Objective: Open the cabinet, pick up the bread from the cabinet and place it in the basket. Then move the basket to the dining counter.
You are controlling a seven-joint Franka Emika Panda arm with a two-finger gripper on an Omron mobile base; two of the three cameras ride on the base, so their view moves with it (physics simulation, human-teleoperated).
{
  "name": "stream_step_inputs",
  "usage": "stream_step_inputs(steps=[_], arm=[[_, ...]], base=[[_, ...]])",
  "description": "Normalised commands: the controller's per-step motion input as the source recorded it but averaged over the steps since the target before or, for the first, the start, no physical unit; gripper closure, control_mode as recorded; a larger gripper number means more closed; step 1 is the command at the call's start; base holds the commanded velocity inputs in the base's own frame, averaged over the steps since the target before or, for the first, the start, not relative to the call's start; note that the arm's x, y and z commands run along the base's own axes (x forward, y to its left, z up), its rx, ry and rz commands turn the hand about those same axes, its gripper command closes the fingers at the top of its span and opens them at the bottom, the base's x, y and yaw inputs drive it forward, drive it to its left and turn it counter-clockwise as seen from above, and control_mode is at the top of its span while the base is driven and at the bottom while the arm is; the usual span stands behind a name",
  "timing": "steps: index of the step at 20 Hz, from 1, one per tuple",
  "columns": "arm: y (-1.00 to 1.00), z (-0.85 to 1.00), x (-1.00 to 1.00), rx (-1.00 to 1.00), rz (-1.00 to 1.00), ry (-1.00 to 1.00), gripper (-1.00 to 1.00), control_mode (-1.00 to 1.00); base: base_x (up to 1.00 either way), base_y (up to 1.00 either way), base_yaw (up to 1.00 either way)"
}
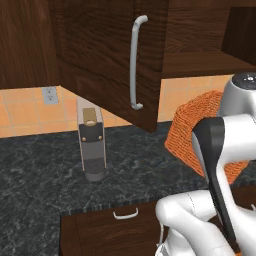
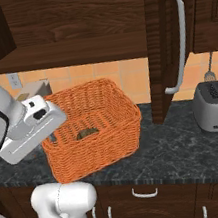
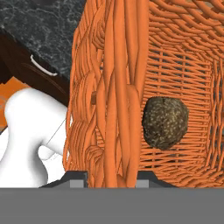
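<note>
My gripper (image 3: 111,177) is shut on the left wall of the orange woven basket (image 2: 105,132), one finger on each side of the rim. The basket (image 3: 175,52) is held up just above the black granite worktop (image 2: 190,152), and also shows behind my arm (image 1: 192,125). The bread (image 2: 86,133), a small dark brown lump, lies on the basket's floor (image 3: 165,121). Above, the dark wood cabinet (image 2: 70,52) is open, its door (image 2: 163,45) swung out towards me with its long silver handle (image 1: 134,60). The dining counter is out of view.
A coffee machine (image 1: 91,140) stands on the worktop to the left of the basket. A silver toaster (image 2: 217,104) sits at the right, with utensils (image 2: 216,69) hanging above it. Drawers with short handles (image 1: 125,215) run below the worktop edge.
</note>
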Motion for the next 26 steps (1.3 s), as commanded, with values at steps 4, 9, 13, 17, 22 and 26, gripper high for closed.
stream_step_inputs(steps=[4,9,13,17,22,26], arm=[[0.00,0.00,-0.27,-0.01,0.00,0.00,1.00,-1.00],[0.02,0.00,-0.17,-0.01,0.01,-0.02,1.00,-1.00],[0.00,0.00,0.00,0.00,0.00,0.00,1.00,1.00],[0.00,0.00,0.00,0.00,0.00,0.00,1.00,1.00],[0.00,0.00,0.00,0.00,0.00,0.00,1.00,1.00],[0.00,0.00,0.00,0.00,0.00,0.00,1.00,1.00]], base=[[0.00,0.00,0.00],[0.00,0.00,0.00],[-0.97,0.00,0.00],[-1.00,-0.02,0.00],[-0.48,-0.08,-0.44],[0.00,-0.24,-0.78]])
